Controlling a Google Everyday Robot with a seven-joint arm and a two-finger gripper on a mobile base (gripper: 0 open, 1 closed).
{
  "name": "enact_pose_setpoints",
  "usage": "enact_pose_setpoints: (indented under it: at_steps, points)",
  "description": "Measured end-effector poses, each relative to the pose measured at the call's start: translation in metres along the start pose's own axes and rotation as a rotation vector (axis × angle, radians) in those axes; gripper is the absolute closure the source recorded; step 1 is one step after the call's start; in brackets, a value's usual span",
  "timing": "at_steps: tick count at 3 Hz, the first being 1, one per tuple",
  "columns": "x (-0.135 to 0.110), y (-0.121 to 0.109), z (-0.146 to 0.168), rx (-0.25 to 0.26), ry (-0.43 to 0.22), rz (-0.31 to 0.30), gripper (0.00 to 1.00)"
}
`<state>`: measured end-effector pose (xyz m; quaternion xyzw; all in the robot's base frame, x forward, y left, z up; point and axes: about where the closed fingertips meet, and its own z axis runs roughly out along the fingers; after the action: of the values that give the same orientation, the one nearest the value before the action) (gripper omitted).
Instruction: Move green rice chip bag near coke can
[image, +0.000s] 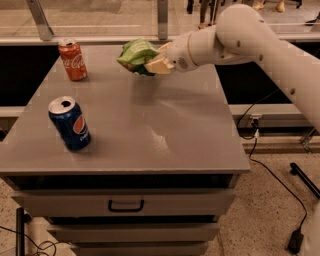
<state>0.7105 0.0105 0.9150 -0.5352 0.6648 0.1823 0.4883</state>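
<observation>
Green rice chip bag (136, 55): was held at the gripper's (156, 62) tip, seemingly lifted off the table (165, 130), probably to travel without dragging.
Gripper: was clamped on the bag's crumpled right end.
Coke can (73, 60): stood upright well left of the gripper, apart from the bag.
Bag's look: was crinkled, bunched, light green with white patches.

A single camera, raised in front of the bench (165, 130), looks down and across it at close range; the gripper (152, 62), clamping the green rice chip bag (134, 52), sits upper-centre.
</observation>
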Motion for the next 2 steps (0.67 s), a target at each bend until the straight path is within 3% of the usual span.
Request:
enact_pose_setpoints:
  at_steps: [2]
  points:
    - [-0.026, 0.006, 0.057, -0.079, -0.027, -0.034, 1.00]
